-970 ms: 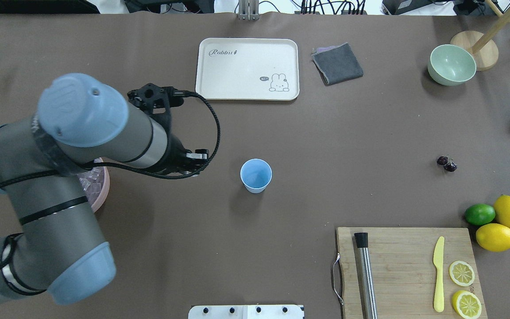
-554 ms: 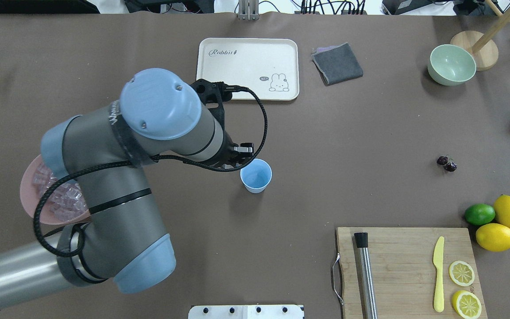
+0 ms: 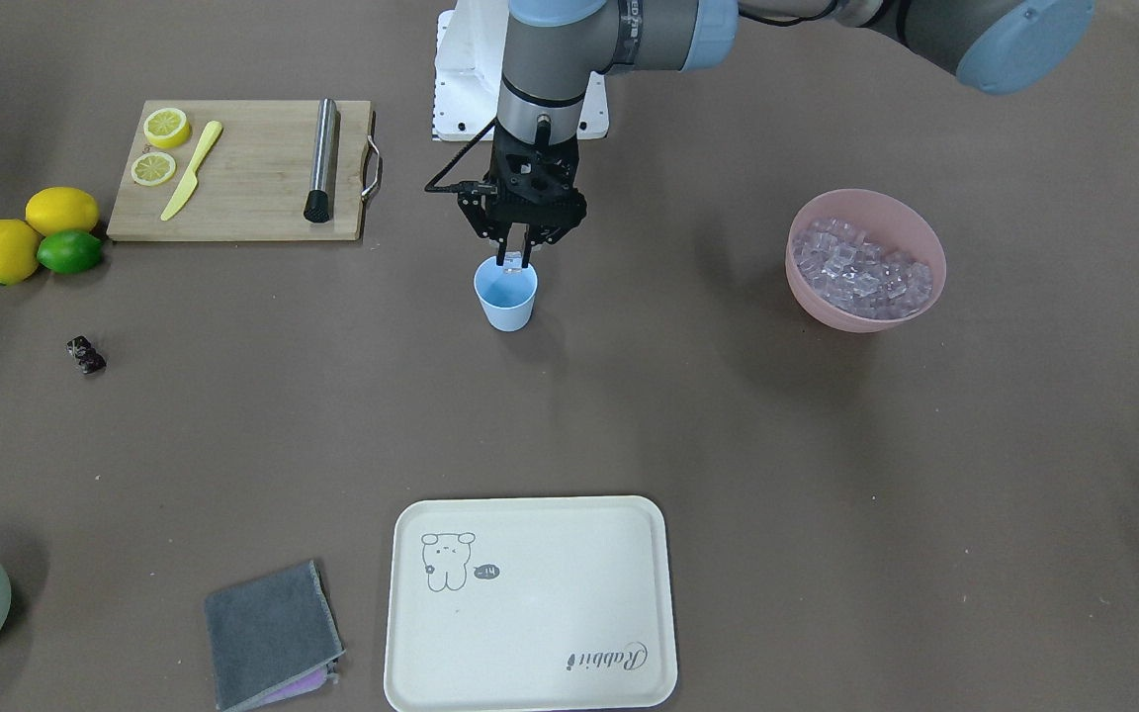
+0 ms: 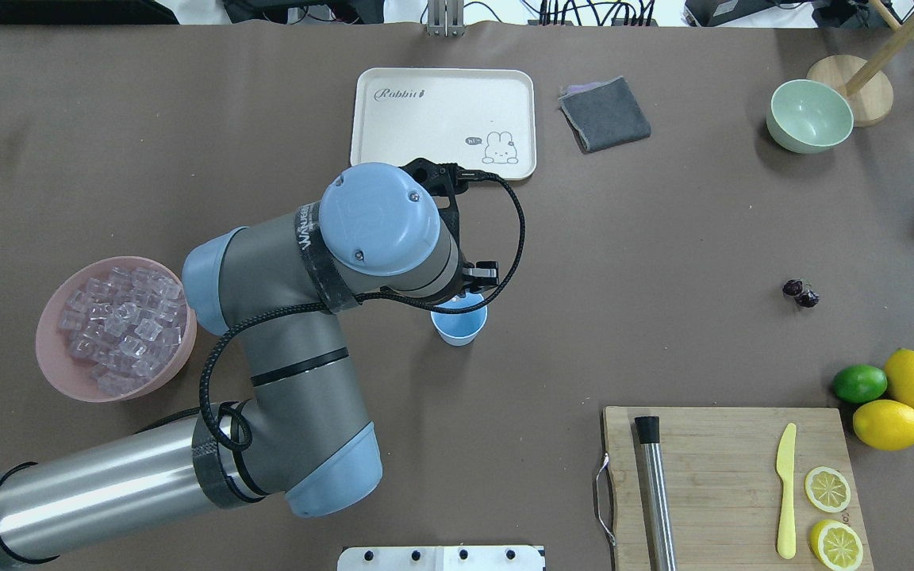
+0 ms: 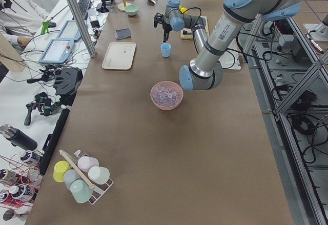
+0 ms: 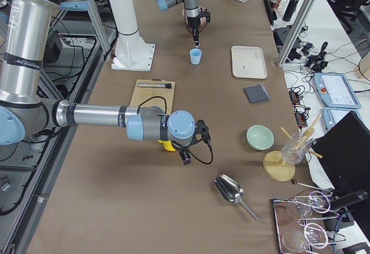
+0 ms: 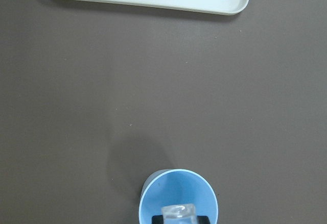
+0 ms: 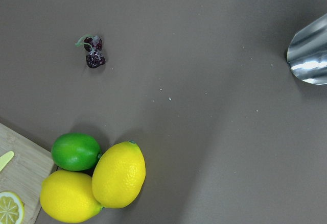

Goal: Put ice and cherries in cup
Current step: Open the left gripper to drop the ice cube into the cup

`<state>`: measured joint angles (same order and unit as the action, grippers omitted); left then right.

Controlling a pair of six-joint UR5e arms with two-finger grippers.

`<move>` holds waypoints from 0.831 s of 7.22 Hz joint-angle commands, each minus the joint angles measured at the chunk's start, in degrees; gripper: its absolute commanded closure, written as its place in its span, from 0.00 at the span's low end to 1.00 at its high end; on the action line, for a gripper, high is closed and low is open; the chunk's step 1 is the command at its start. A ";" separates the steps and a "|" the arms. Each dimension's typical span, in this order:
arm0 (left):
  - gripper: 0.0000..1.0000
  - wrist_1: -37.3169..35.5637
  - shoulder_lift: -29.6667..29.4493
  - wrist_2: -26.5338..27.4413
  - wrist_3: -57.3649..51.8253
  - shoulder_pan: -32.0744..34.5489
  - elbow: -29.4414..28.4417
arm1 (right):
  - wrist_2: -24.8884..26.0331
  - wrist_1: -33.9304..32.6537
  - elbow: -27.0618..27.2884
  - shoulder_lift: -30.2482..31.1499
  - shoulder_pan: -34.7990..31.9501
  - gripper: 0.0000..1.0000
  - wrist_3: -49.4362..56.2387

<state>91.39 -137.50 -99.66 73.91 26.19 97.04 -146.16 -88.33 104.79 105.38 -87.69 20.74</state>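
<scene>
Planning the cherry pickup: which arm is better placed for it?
Right, likely: its wrist camera looks down on the cherries, while the left gripper holds an ice cube over the cup.

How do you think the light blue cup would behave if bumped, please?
The cup probably tips easily: it stands upright, tapers to a narrow base and looks empty. It seems thin plastic, so likely light, and could slide if the left gripper, holding an ice cube over it, brushes the rim.
</scene>
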 commanded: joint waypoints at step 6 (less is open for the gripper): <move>0.13 1.08 -0.05 3.60 -0.60 -1.15 -0.19 | 0.17 0.00 -0.03 0.00 0.23 0.00 0.09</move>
<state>92.59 -137.62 -95.82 73.50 24.58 96.36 -146.08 -88.33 104.79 105.38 -87.51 20.80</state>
